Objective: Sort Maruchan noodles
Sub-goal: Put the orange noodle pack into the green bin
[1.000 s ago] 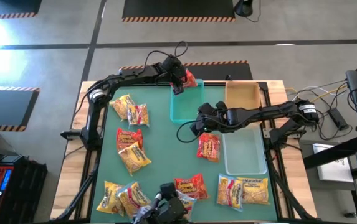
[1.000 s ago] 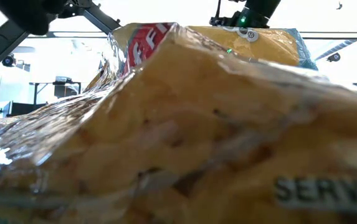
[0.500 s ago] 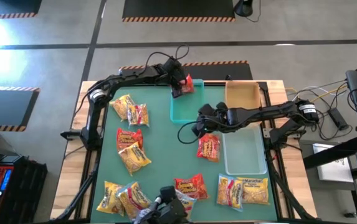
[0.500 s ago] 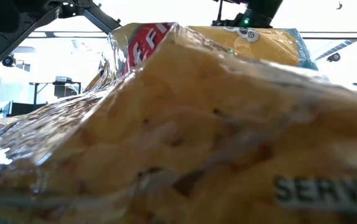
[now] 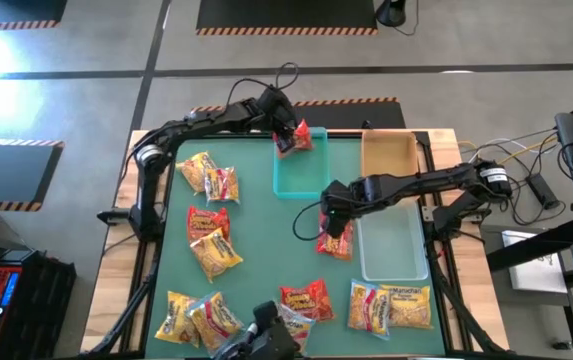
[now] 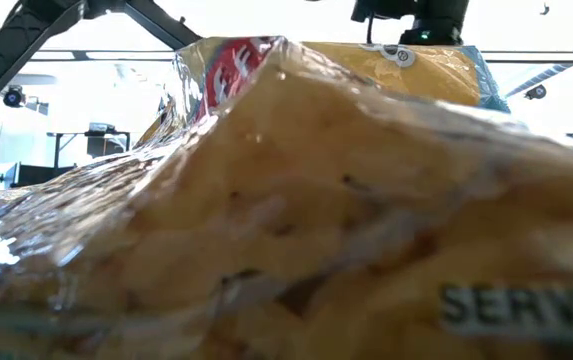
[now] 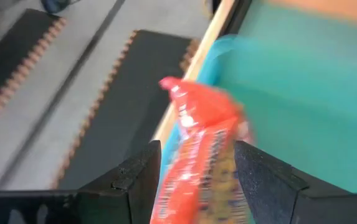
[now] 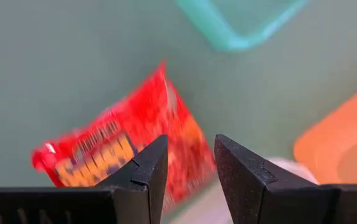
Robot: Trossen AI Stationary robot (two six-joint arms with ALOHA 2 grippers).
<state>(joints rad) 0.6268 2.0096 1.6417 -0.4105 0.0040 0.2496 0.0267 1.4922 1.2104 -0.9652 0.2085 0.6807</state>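
Since these Maruchan noodles are crinkly plastic packets, we'd call them light, slippery and a bit crushable, so pinching a flat edge or corner looks safer than squeezing the brittle middle. Going left to right on the counter (image 5: 256, 240): a pair of yellow packets (image 5: 209, 176) sits at the far left, more yellow ones (image 5: 210, 238) lie below them, and another bunch (image 5: 196, 316) crowds the near edge.

Next, the left end effector (image 5: 284, 135) reaches out long over the far corner of the teal tray (image 5: 301, 178), and we see a red packet (image 7: 198, 163) between its partly open fingers (image 7: 138, 177). We can't say if it's pinched or already let go.

Then the right arm stretches in across the clear tray (image 5: 394, 245), its right end effector (image 5: 332, 212) pointing down just above a second red packet (image 5: 335, 237) lying beside that tray. Its fingers (image 8: 144, 168) stand partly apart with nothing between them.

A tan tray (image 5: 389, 154) sits at the far right.
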